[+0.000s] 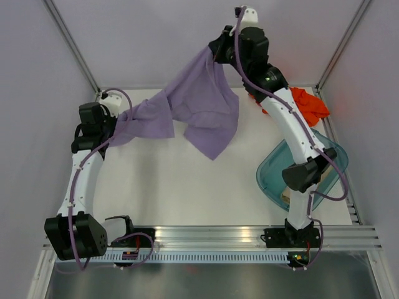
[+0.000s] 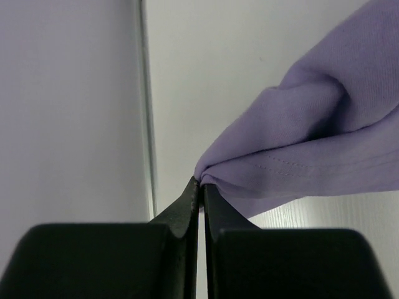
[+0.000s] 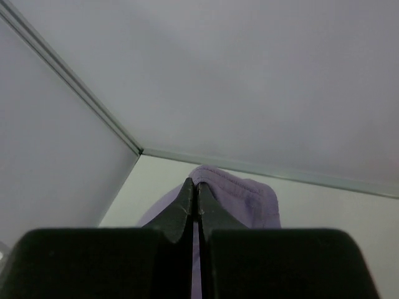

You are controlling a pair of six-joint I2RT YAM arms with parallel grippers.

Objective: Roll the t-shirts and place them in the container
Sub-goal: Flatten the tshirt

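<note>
My left claw (image 1: 117, 126) sits by the tabletop's (image 1: 187, 187) far left corner, jaws pressed together on a stitched edge of the lavender t-shirt (image 1: 202, 106). From there the cloth hangs in a sagging span toward the far edge, one loose flap drooping to the middle of the tabletop. My right claw (image 1: 216, 51) is raised high over the far edge, pinching the shirt's other end. Its own camera shows only a bunched bit past the tips.

At the far right corner, the right arm (image 1: 293, 124) covers part of the orange-red t-shirt (image 1: 310, 104). The teal tub (image 1: 274, 171) at the right edge is half hidden by the elbow. A tan sliver (image 1: 285, 199) shows inside it, too little to identify.

The tabletop is plain white. Pale grey walls (image 1: 37, 75) with metal posts surround it, and an aluminium rail (image 1: 212, 235) runs along the near edge.
</note>
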